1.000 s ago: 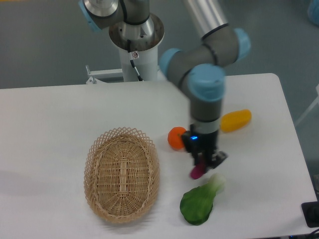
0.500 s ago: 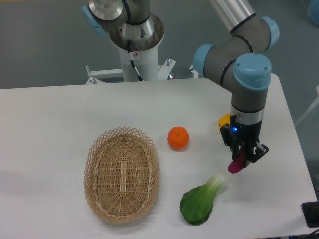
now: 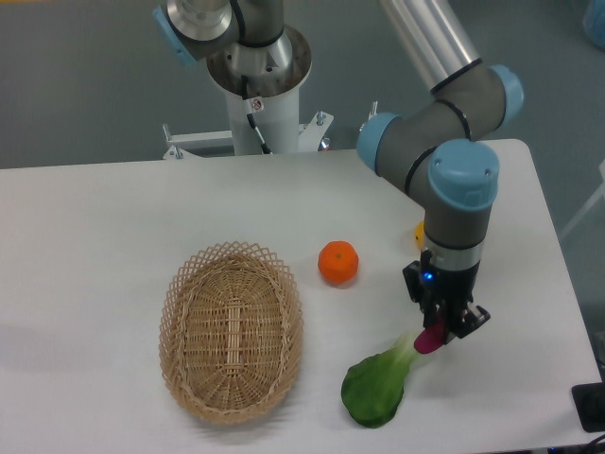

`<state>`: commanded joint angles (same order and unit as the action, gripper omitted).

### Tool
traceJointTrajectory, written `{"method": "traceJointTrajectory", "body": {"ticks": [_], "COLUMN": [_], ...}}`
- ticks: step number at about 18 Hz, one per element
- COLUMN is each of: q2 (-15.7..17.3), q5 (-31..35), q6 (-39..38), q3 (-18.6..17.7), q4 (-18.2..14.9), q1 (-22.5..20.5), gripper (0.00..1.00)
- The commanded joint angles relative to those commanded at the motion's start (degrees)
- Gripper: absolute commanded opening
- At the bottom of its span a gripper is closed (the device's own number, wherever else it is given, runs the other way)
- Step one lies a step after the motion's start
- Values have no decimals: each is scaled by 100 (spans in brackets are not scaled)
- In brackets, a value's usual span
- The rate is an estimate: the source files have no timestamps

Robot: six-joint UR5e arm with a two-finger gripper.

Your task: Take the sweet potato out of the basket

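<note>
My gripper (image 3: 440, 328) is shut on the magenta-purple sweet potato (image 3: 430, 338) and holds it well above the white table, right of centre near the front. The sweet potato's lower end pokes out below the fingers, right beside the pale stalk of a green leafy vegetable (image 3: 375, 387). The tan wicker basket (image 3: 232, 330) lies to the left on the table and has nothing in it. The gripper is well to the right of the basket.
A round orange (image 3: 338, 262) sits between the basket and my arm. A yellow-orange vegetable (image 3: 419, 231) is mostly hidden behind my arm. The table's right edge (image 3: 558, 284) is close. The robot base (image 3: 257, 85) stands at the back.
My gripper, holding the sweet potato, swung from near the orange out to the right, then came back a little left and lower, ending beside the leafy vegetable's stalk.
</note>
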<state>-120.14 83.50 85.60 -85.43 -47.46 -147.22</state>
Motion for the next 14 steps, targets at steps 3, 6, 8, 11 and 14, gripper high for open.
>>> {"method": "traceJointTrajectory", "body": {"ticks": [3,6,8,11,14], "q2": [-79,-158,-167,-185,-202], "q5": [0,9,9,9,9], "q6": [35,-9,9,0,0], "q3": [18,114,123,123,123], "q4": [26,26,18,26,26], "q1": [44,150,150,150,158], "gripper": [32,32,32,32,32]}}
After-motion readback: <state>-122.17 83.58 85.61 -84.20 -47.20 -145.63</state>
